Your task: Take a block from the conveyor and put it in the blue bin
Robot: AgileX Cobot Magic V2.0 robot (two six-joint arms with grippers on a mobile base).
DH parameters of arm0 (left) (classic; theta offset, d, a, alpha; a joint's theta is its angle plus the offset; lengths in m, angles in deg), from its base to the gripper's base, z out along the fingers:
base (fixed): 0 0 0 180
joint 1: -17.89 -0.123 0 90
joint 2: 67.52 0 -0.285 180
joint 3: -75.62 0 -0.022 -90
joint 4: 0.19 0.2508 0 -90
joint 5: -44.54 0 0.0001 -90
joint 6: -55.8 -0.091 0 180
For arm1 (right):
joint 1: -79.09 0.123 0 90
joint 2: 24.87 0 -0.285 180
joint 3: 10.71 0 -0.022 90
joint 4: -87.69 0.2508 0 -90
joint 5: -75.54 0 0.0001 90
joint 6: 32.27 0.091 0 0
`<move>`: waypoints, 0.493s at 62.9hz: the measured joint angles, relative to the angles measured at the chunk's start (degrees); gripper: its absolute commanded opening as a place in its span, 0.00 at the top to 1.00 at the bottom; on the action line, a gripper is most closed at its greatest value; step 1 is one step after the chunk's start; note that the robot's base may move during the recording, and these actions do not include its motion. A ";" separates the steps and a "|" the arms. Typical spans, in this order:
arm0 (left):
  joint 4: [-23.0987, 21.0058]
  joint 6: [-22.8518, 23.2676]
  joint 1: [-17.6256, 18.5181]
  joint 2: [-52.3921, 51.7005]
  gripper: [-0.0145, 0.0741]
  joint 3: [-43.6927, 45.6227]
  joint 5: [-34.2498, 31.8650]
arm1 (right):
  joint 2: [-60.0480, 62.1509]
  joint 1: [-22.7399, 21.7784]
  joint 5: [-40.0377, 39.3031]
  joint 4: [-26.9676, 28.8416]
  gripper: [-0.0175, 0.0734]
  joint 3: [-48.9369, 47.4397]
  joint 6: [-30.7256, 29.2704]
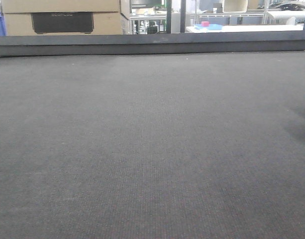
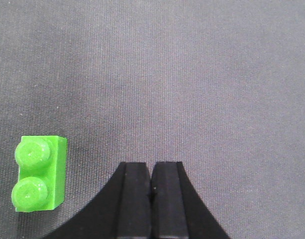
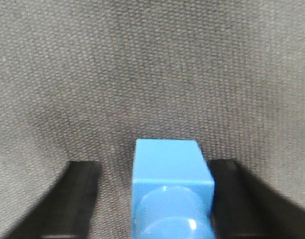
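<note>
- Your left hand is closed, its fingers pressed together with nothing between them, over the belt.
- A green block lies on the belt at this hand's 9 o'clock, clear of it.
- Your right hand is open around a blue block; a gap shows beside the 9 o'clock finger.
- In the front view, the belt's dark rail sits at 12 o'clock.
</note>
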 measured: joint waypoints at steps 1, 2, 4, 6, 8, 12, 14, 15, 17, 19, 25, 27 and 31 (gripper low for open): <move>0.04 0.00 0.00 0.00 0.96 0.00 0.00 | 0.00 0.00 0.00 -0.10 0.65 0.00 0.00; 0.04 0.00 0.00 0.00 0.96 0.00 0.00 | 0.00 0.00 0.00 -0.39 0.68 0.00 0.00; 0.04 0.00 0.00 0.00 0.96 0.00 0.00 | 0.00 0.00 0.00 -0.68 0.75 0.00 0.00; 0.04 0.00 0.00 0.00 0.96 0.00 0.00 | 0.00 0.00 0.00 -0.92 0.84 0.00 0.00; 0.04 0.00 0.00 0.00 0.96 0.00 0.00 | 0.00 0.00 -0.10 -1.23 0.91 0.00 0.00; 0.43 1.04 0.00 0.00 0.96 0.00 0.39 | 0.00 0.00 -0.10 -1.64 0.99 0.00 0.00; 0.94 2.04 0.00 0.00 0.96 0.00 0.94 | 0.00 0.00 -0.10 -1.64 0.99 0.00 0.00; 1.20 2.61 -0.05 0.00 0.96 0.16 1.38 | 0.00 0.00 -0.10 -1.64 0.99 0.00 0.00; 1.76 3.96 -0.36 0.00 0.96 0.43 2.35 | 0.00 0.00 0.00 -1.75 0.99 0.00 0.00; 2.46 4.64 -0.71 0.00 0.96 0.90 3.50 | 0.30 0.00 0.27 -1.87 0.99 0.00 0.00; 5.42 6.05 -2.50 0.04 0.96 3.40 7.60 | 1.70 0.00 1.99 -1.87 0.99 -0.63 0.00; 6.36 6.16 -3.12 0.31 0.96 4.47 9.18 | 2.67 0.00 2.95 -1.87 0.99 -1.23 0.00; 8.02 5.79 -4.03 1.33 0.96 6.82 12.72 | 4.78 0.10 4.30 -1.87 0.99 -2.47 0.00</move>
